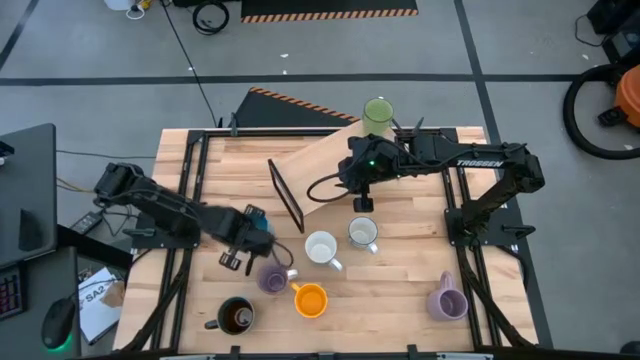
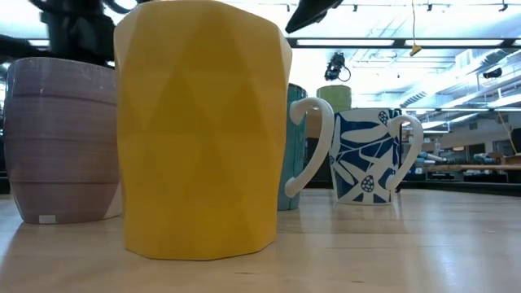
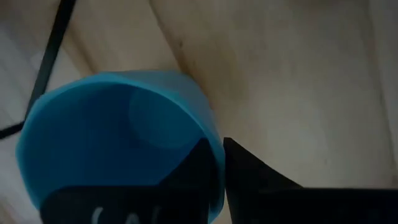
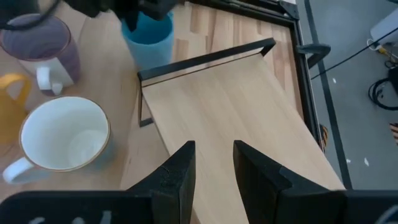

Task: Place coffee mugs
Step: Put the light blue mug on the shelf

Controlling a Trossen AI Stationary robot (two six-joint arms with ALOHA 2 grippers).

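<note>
My left gripper [image 1: 256, 233] is clamped on the rim of the blue mug [image 1: 258, 219], just beside the lavender mug [image 1: 272, 278]. Next come the orange mug [image 1: 310, 299], white mug [image 1: 321, 247] and pale mug [image 1: 362, 232]. My right gripper [image 1: 362, 203] hangs over the ramp board [image 1: 325, 165], fingers slightly parted, holding nothing. The green mug [image 1: 378, 115] sits at the table's [image 1: 400, 290] far edge.

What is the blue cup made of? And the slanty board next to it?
The blue cup looks like glazed ceramic, since its wall is smooth with a soft sheen, though plastic can't be ruled out. The left hand is shut on its rim. The slanted board looks like pale, unpainted wood: grain lines run along it, and it has a dark frame, probably metal.
</note>
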